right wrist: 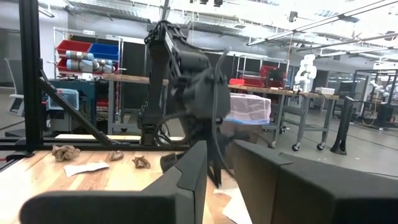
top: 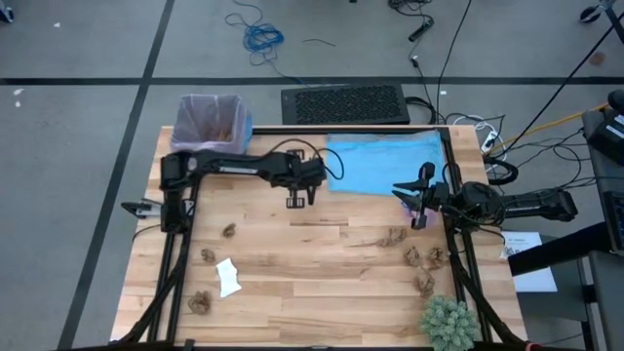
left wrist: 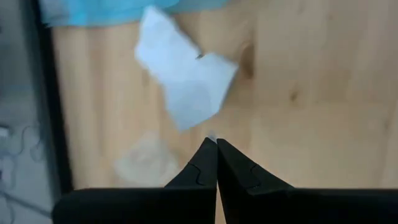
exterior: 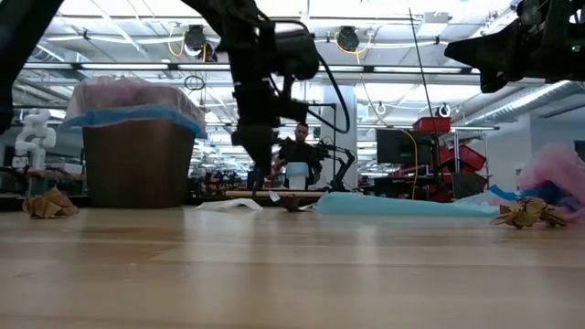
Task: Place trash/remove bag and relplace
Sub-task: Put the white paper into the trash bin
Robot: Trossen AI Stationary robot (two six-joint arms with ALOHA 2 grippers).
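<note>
Bin (top: 208,122) at table's (top: 322,292) far-left corner, pink bag (top: 185,105) lining it, brown wads inside. We count more wads (top: 421,259) loose on table, mostly near-right. Left gripper (top: 295,202) mid-table, fingers pressed together, empty. Right gripper (top: 417,200) by blue sheet (top: 380,164); its fingers part open.

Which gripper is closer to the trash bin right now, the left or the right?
Left. The left gripper hangs over the table's middle, a short way right of the bin. The right gripper sits much farther off, near the table's right edge beside the blue bag.
</note>
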